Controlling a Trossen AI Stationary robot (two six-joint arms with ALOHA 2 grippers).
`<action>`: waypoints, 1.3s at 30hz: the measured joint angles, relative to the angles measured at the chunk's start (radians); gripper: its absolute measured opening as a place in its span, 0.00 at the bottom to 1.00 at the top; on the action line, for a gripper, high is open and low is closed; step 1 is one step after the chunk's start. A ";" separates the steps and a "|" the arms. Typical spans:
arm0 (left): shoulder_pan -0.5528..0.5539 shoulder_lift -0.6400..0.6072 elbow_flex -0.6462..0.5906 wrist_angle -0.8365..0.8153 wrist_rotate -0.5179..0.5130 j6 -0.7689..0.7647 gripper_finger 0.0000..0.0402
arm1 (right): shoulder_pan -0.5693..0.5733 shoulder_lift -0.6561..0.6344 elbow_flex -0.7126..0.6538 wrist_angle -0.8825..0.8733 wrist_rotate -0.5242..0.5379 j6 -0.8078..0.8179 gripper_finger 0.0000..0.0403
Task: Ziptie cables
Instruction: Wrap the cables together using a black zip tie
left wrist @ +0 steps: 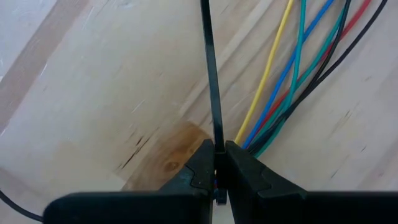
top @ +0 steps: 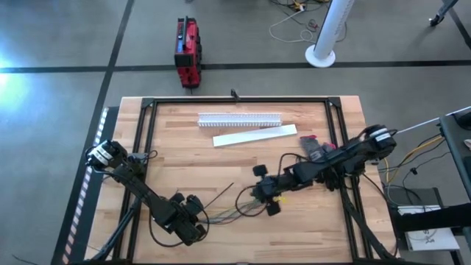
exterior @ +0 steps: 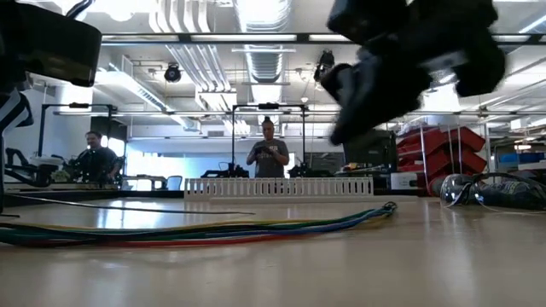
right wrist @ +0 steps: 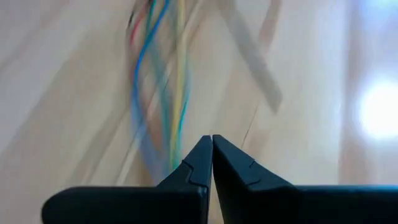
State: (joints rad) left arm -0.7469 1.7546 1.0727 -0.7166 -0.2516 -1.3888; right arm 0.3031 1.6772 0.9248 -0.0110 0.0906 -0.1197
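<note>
Bright ceiling lights (exterior: 256, 15) flare white in the low view and gleam off the worktop (exterior: 341, 264). The near arm (exterior: 409, 60) is out of focus; the cables (right wrist: 155, 74) in the right wrist view smear.

- grey concrete floor (top: 66, 44) all round the table, crossed by dark seam lines.
- a red toolbox-like case (top: 187, 50) stands on the floor just past the table's far edge.
- a white pole on a round base (top: 324, 40) farther right, loose cords on the floor near it.
- overhead, bright strip lights (exterior: 256, 13) and silver ducting (exterior: 264, 64) run along the open ceiling.
- one person stands (exterior: 269, 158) mid-room; another sits (exterior: 95, 160) at the left by a desk.
- red storage bins (exterior: 448, 141) stacked on the right.
</note>
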 joint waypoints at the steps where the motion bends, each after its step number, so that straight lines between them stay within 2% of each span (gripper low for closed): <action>1: 0.000 0.000 0.000 0.000 0.000 0.000 0.02 | -0.002 0.026 -0.021 0.095 0.004 -0.018 0.00; 4: 0.000 0.000 0.000 0.000 0.000 0.000 0.02 | -0.001 0.127 -0.059 0.335 0.010 -0.056 0.00; 6: 0.001 0.000 0.000 -0.001 0.000 -0.003 0.02 | 0.000 0.192 -0.061 0.426 0.011 -0.061 0.00; 8: 0.000 0.000 0.000 -0.001 0.000 -0.005 0.02 | 0.000 0.255 -0.047 0.444 0.006 -0.038 0.00; 10: 0.000 0.000 0.000 -0.001 0.000 -0.007 0.02 | 0.000 0.294 -0.036 0.445 -0.047 0.004 0.00; 15: 0.000 0.000 0.000 -0.001 0.000 -0.008 0.02 | 0.041 0.296 -0.030 0.450 -0.263 0.071 0.00; 17: -0.001 0.000 0.000 -0.002 0.000 -0.006 0.02 | 0.066 0.278 -0.030 0.453 -0.284 0.074 0.00; 20: -0.001 0.000 0.000 -0.003 -0.001 -0.001 0.02 | 0.083 0.239 -0.029 0.467 -0.213 0.060 0.00; 25: -0.001 0.000 -0.001 -0.003 -0.001 0.006 0.02 | 0.055 0.215 -0.048 0.450 0.020 0.012 0.00; 28: -0.001 0.000 -0.002 -0.002 -0.001 0.002 0.02 | 0.013 0.203 -0.053 0.365 0.128 -0.023 0.00; 33: -0.002 0.000 -0.002 0.009 -0.001 -0.007 0.02 | -0.053 0.181 -0.048 0.087 0.145 -0.004 0.00; 39: -0.003 0.012 -0.002 0.046 -0.019 0.004 0.02 | -0.006 0.085 -0.050 -0.194 0.111 0.078 0.00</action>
State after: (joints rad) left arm -0.7502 1.7661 1.0706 -0.6705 -0.2705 -1.3848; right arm 0.2967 1.7621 0.8743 -0.2051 0.2014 -0.0413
